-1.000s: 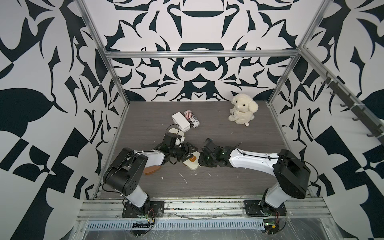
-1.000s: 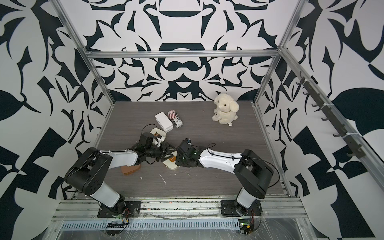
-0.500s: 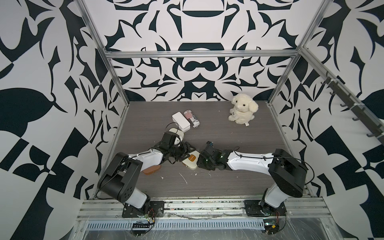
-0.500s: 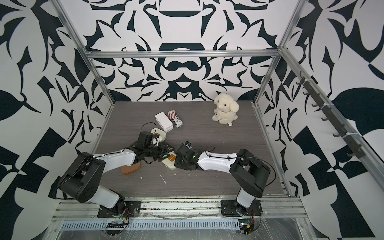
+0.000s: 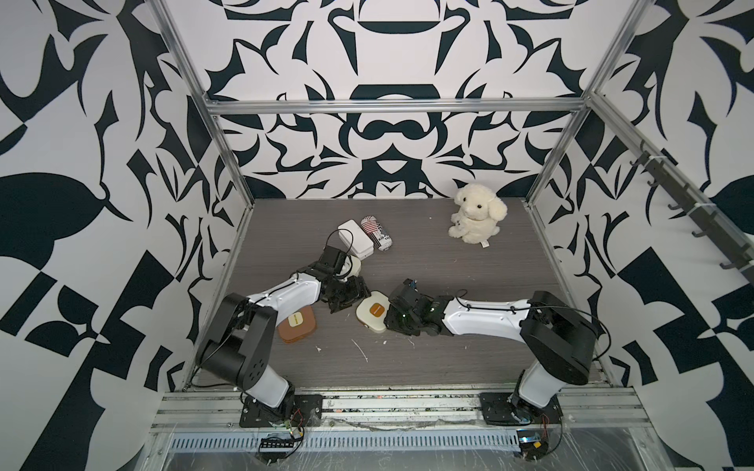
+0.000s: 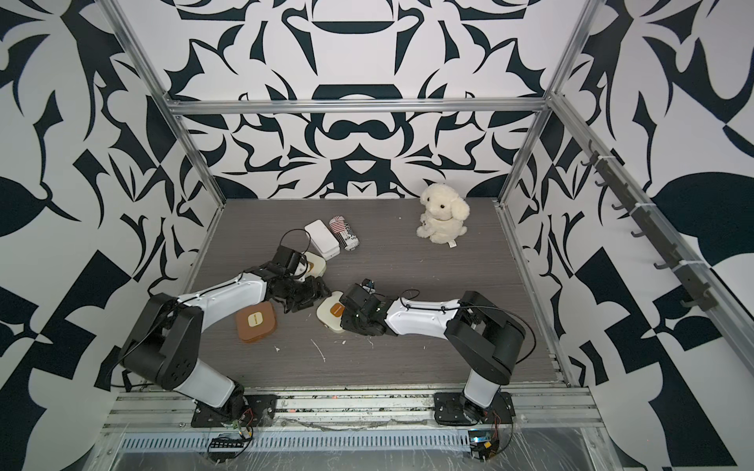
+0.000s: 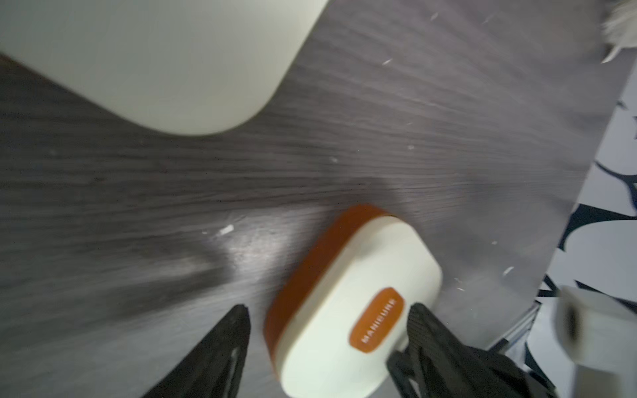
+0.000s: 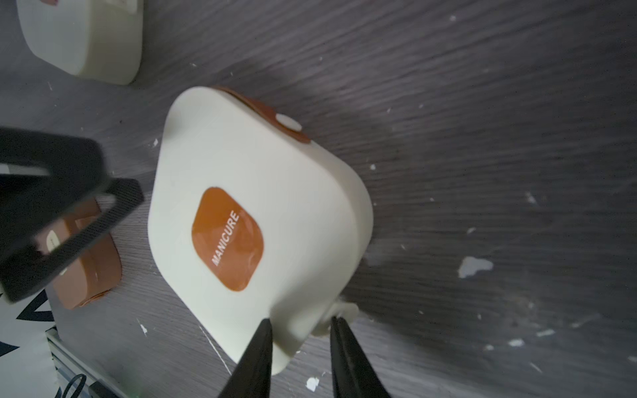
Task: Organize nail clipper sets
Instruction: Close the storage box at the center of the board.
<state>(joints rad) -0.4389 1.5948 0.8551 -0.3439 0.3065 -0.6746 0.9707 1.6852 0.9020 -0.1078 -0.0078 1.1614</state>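
Change: wider spread of left pincer [image 7: 329,310], cream manicure case [image 8: 248,213] between its tips.
Right pincer [image 8: 301,324]: pinching the case's corner.
Handling: likely light, stiff, slick; take by opposite edges.

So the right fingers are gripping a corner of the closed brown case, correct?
Not quite: the colour is wrong. The right wrist view shows the right fingers gripping a corner of the closed cream case, not the brown one. The brown case lies apart from them, off to the side.
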